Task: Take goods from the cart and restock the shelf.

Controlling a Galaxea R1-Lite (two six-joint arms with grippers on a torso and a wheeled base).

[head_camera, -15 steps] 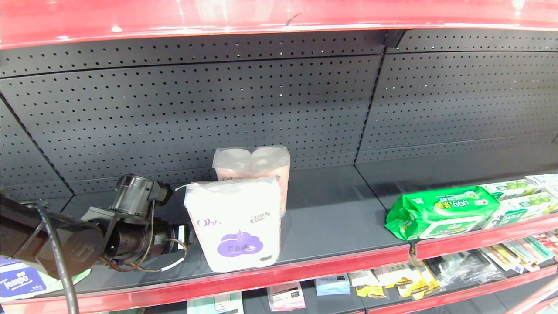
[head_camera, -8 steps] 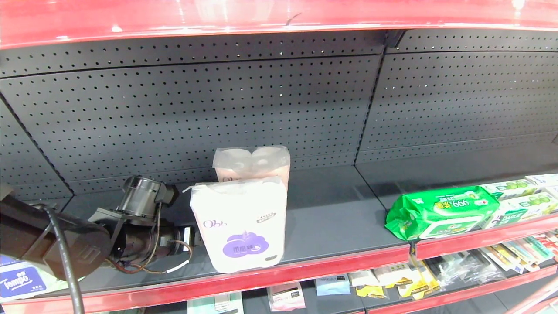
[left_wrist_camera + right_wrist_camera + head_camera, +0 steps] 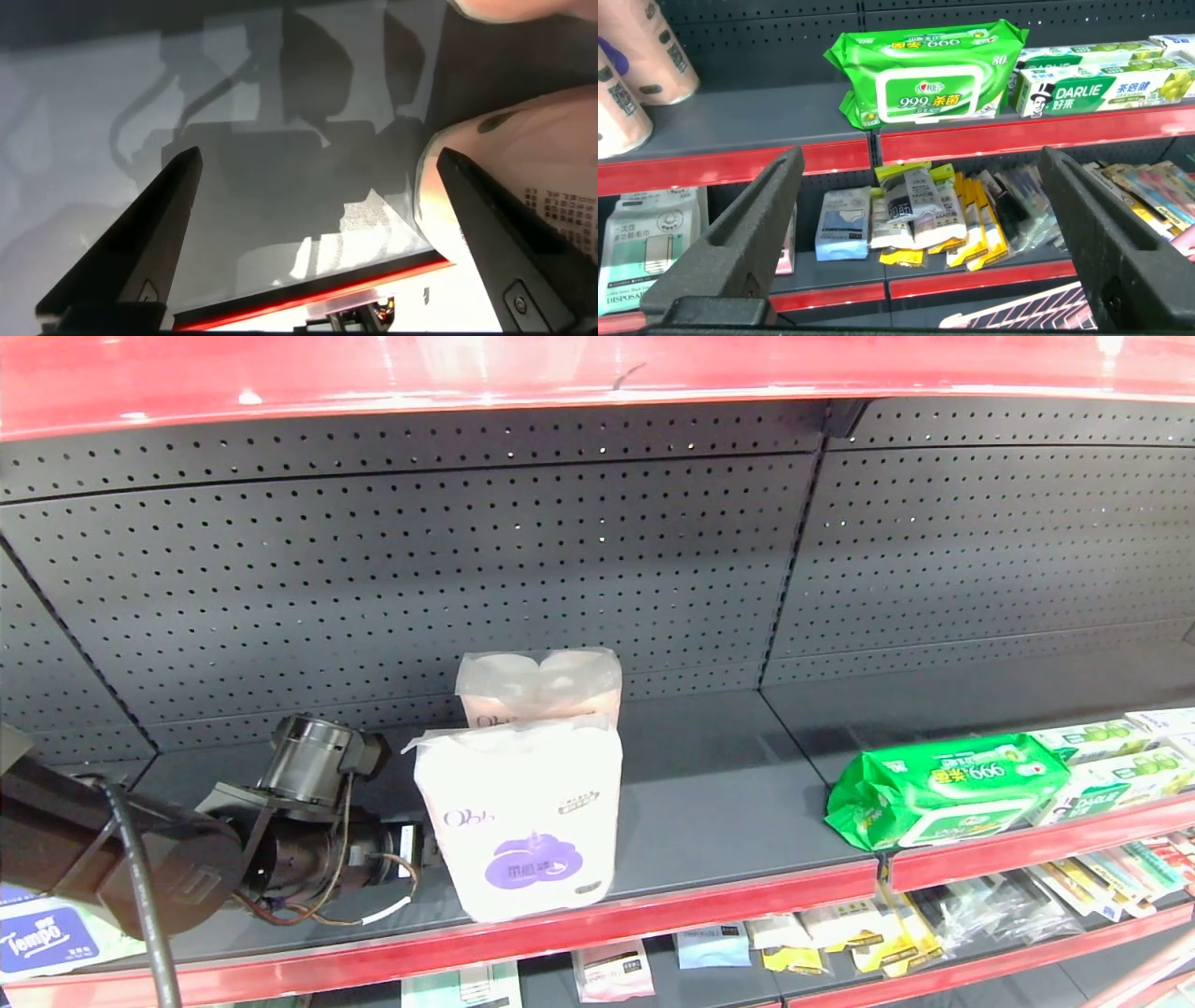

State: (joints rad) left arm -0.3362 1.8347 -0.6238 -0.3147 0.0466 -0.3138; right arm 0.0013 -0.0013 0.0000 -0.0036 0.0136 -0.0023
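Note:
A white tissue pack (image 3: 523, 821) with a purple mark stands upright at the front edge of the dark shelf deck (image 3: 709, 803). A pink-tinted roll pack (image 3: 541, 686) stands right behind it. My left arm's wrist (image 3: 317, 845) lies low on the shelf just left of the white pack. In the left wrist view my left gripper (image 3: 313, 177) is open, and the white pack (image 3: 533, 159) rests against the outer side of one finger (image 3: 486, 224). My right gripper (image 3: 922, 159) hangs open in front of the shelves with nothing between its fingers.
A green wipes pack (image 3: 943, 789) lies at the front of the shelf's right section, with toothpaste boxes (image 3: 1111, 756) beside it. Red shelf edges (image 3: 653, 919) run along the front. Small packets (image 3: 915, 219) fill the lower shelf. Bare deck lies between the tissue pack and the wipes.
My left arm has slid to the right along the shelf, and the white tissue pack has shifted right with it, now lined up in front of the pink pack.

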